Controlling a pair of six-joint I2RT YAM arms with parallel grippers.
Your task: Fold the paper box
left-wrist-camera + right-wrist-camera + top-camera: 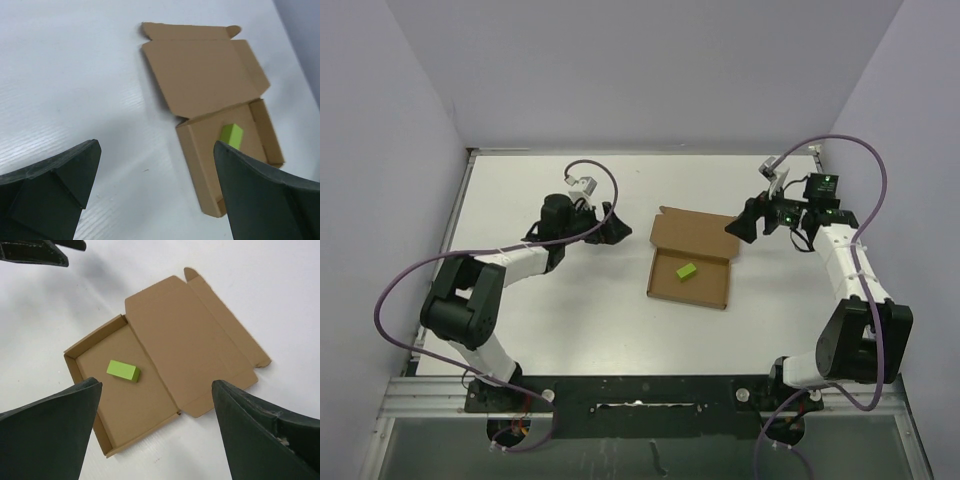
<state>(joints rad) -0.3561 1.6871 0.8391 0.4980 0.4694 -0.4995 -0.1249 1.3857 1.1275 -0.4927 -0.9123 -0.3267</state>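
1. Box (705, 250): lying open on the worktop (570, 300) between the arms, with the lid spreading flat on the far side and the tray walls standing on the near side.
2. Left claw (614, 225): hovering just left of the box, fingers apart, gripping nothing.
3. Right claw (736, 226): hovering by the far right corner, fingers apart, gripping nothing.
4. Block (685, 270): sitting loose in the tray.
5. Risk: the lid is lying flush, so a finger may skid over it and push the light box away.
6. Risk: tilting the tray may send the block sliding. The tabs may be missing the walls and buckling.
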